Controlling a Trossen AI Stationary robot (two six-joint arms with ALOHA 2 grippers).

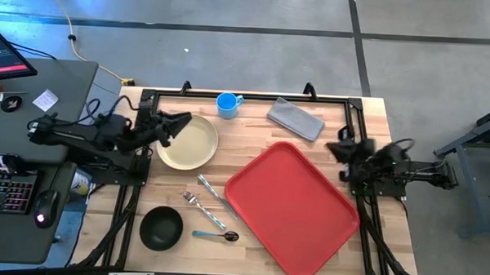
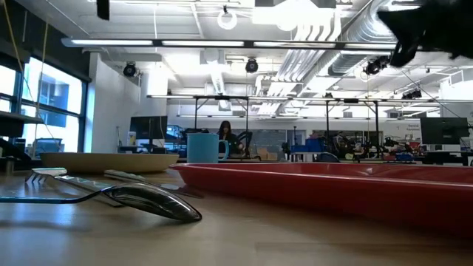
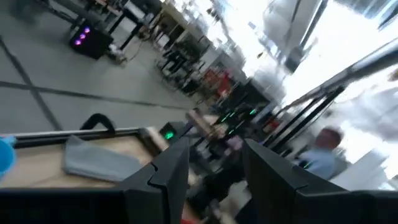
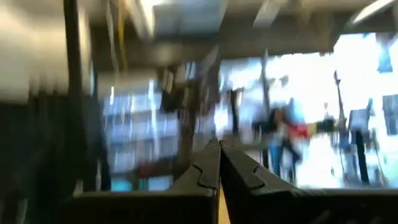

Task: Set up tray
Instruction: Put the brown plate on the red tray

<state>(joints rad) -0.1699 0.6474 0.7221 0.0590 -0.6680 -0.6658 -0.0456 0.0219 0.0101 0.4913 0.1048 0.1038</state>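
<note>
The red tray (image 1: 288, 204) lies flat on the right half of the wooden table, turned at a slant; the low view shows its rim (image 2: 325, 181). My left gripper (image 1: 180, 119) hangs above the left part of a beige plate (image 1: 187, 144). It is open, with nothing between its fingers (image 3: 216, 149). My right gripper (image 1: 336, 149) is raised by the table's right edge, past the tray's far right corner. It is shut on nothing (image 4: 219, 144).
A blue cup (image 1: 227, 104) and a folded grey cloth (image 1: 295, 120) sit at the far edge. A knife (image 1: 214, 195), a fork (image 1: 195, 203) and a spoon (image 1: 217, 234) lie left of the tray. A black bowl (image 1: 161, 228) is near left.
</note>
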